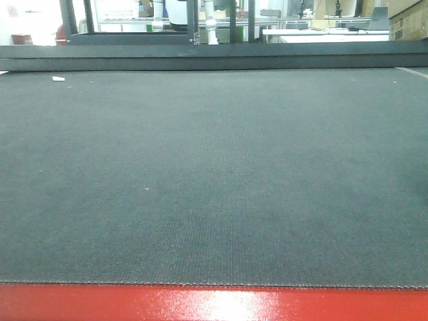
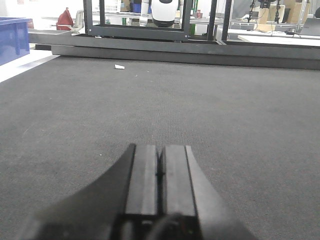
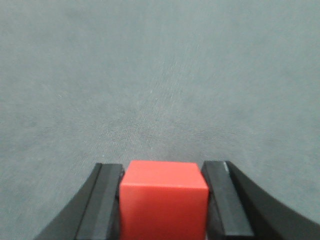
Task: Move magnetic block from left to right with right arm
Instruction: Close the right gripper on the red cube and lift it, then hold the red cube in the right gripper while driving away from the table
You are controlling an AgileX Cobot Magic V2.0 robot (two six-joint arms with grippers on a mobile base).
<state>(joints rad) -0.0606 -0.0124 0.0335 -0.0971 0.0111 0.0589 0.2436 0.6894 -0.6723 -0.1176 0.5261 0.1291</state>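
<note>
The magnetic block (image 3: 163, 200), a plain bright-red cube, sits between the two black fingers of my right gripper (image 3: 164, 167), which is shut on it. Both finger pads press against its sides. Grey mat (image 3: 160, 75) fills the view beyond it, and whether the block rests on the mat or hangs above it is not visible. My left gripper (image 2: 160, 148) is shut with nothing in it, its pads together, low over the dark mat (image 2: 225, 110). The front view shows only the mat (image 1: 214, 174), with neither gripper nor the block.
A small white scrap (image 2: 119, 66) lies on the mat at the far left. A blue bin (image 2: 12, 40) stands off the mat's left side. A black metal frame (image 2: 135, 32) runs along the far edge. A red strip (image 1: 214, 304) borders the near edge.
</note>
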